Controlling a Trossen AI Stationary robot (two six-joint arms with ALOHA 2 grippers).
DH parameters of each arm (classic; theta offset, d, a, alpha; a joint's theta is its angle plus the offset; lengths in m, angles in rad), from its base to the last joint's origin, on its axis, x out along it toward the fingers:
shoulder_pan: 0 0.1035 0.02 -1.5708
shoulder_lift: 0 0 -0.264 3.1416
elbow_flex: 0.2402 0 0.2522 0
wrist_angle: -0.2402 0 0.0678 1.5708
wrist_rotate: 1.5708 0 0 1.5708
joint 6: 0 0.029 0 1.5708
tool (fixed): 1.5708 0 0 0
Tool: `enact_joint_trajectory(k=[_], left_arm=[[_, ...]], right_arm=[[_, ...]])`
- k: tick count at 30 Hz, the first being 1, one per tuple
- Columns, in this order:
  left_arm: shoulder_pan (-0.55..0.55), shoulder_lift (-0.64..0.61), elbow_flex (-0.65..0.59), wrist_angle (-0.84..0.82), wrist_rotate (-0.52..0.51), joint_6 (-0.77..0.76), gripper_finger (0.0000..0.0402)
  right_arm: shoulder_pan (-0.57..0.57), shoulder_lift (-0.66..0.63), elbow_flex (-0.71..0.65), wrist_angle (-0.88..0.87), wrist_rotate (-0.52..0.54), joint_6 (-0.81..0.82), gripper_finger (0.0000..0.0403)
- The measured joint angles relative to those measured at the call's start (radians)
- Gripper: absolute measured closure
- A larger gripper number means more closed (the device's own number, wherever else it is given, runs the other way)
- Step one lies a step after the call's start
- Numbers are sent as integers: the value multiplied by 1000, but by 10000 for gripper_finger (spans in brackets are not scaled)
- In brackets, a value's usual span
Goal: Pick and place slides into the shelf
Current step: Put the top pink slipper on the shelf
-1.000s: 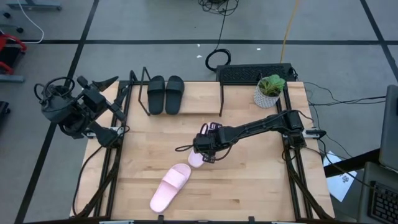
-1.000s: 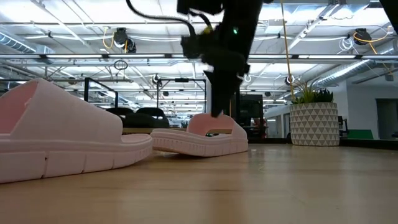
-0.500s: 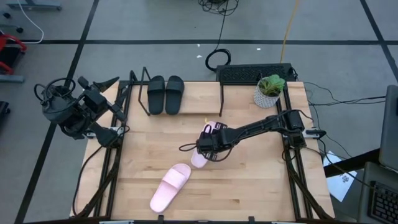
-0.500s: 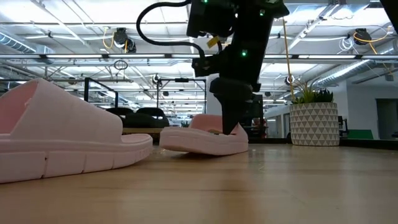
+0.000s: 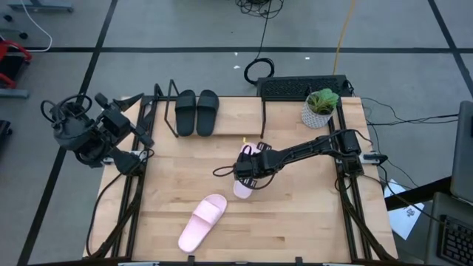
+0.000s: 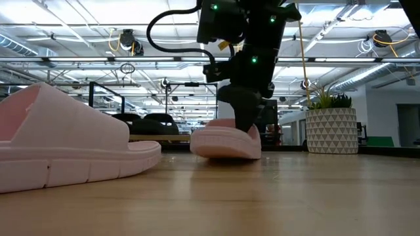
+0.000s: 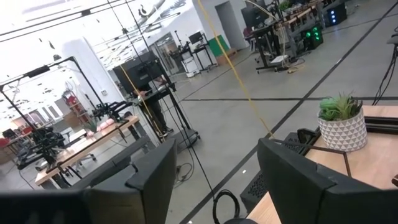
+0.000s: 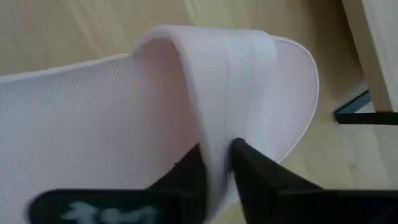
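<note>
Dipping lower, the right arm has closed on its pale pink slide (image 5: 243, 186) and turned it, still close to the spot beside its mate where it lay a second ago — in the low view that slide (image 6: 226, 141) now shows more end-on, with the arm shifted across with it.

At the far left, off the table's edge, the left gripper (image 5: 131, 98) waits with its fingers apart, pointed out at the room and holding nothing. Next comes the shelf (image 5: 229, 111) at the back of the table: two black slides (image 5: 196, 112) stand side by side at its left end, and the rest of the board is bare. Toward the front edge lies the other pink slide (image 5: 201, 222), untouched. Right of it, mid-table, the right gripper (image 8: 214, 165) is clamped on the strap of the pink slide — the wrist view shows one finger under the strap and one over it. At the back right sit a potted plant (image 5: 320, 107) and a black keyboard (image 5: 299, 87).

By this showing the task is about half done: the black pair is shelved, one pink slide is in hand short of the shelf, and one still waits.
</note>
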Motion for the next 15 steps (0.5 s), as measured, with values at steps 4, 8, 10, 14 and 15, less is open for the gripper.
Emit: enact_joint_trajectory(k=[4,8,10,14,15], left_arm=[[0,3,0,0,0,4,174],[0,4,0,0,0,6,174],[0,4,0,0,0,6,174],[0,4,0,0,0,6,174],[0,5,0,0,0,5,174]], right_arm=[[5,-4,9,-8,-3,-23,394],[15,-35,51,-10,-48,-34,396],[22,-69,76,-7,-78,-51,398],[23,-153,131,-6,-76,-89,399],[21,-179,143,-7,-44,-101,400]])
